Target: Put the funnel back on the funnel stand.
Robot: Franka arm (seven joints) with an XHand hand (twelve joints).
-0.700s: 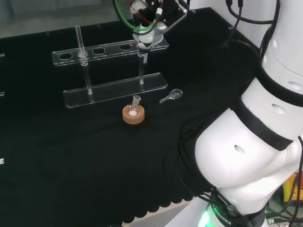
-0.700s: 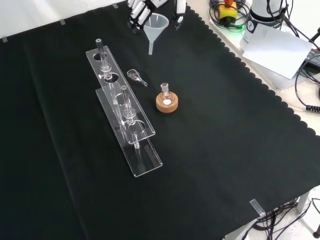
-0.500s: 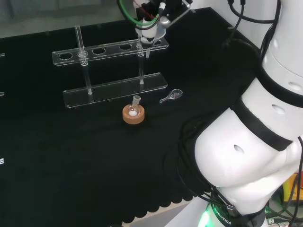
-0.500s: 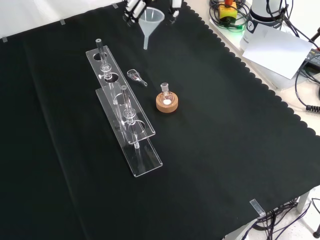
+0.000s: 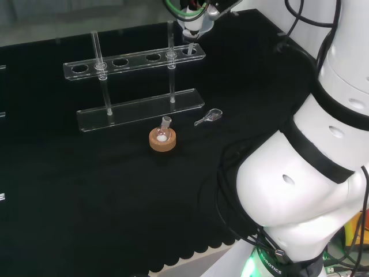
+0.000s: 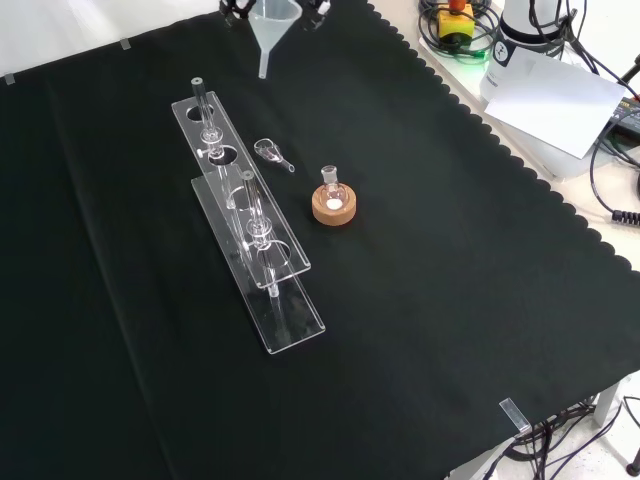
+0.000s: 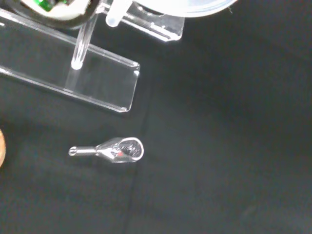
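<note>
- Top centre of the front view: the funnel (image 6: 274, 22) hangs spout-down, carried at its rim by the hand (image 6: 318, 8) — its grip cannot be made out
- The clear rack (image 6: 243, 208) lies below-left — nearest hole down and left of the spout

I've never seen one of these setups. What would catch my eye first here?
Probably the clear funnel hanging in the air at the top of the front view, spout down, above and to the right of the far end of the clear funnel stand on the black cloth. Next, the small flask on its cork ring just right of the stand, with a little glass scoop lying beside it.
</note>
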